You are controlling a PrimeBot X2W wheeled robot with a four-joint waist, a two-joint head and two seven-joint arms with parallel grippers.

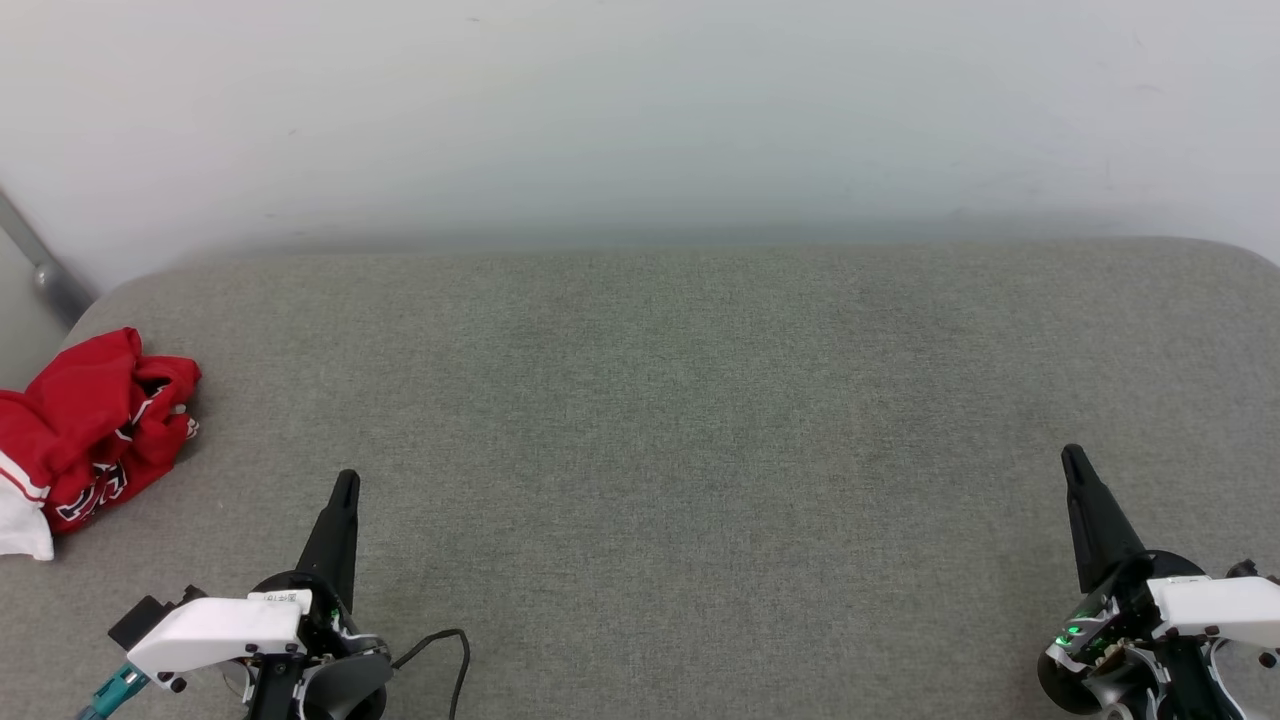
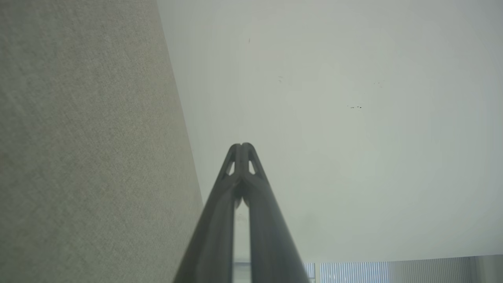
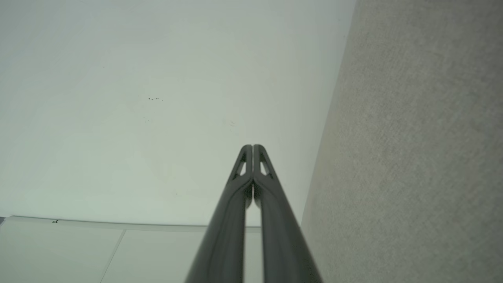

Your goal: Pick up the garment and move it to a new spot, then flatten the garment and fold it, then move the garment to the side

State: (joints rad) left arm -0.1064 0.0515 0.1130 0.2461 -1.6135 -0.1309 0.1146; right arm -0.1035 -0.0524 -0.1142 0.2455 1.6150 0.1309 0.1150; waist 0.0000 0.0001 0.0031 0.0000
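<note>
Your left gripper (image 1: pixel 346 482) sits at the lower left of the head view. Its two dark fingers (image 1: pixel 335 545) are pressed together into one spike that points up the view and leans slightly right. Your right gripper (image 1: pixel 1072 458) sits at the lower right, well apart from the left, closed in the same way and leaning slightly left. Neither one holds anything. Behind each gripper you can see a white wrist housing (image 1: pixel 215 625), and a black cable (image 1: pixel 445 650) loops out from the left one. Small green lights (image 1: pixel 1072 632) glow at the base of the right gripper. In both wrist views the fingertips (image 2: pixel 235 153) meet, with only a thin slit further down.
</note>
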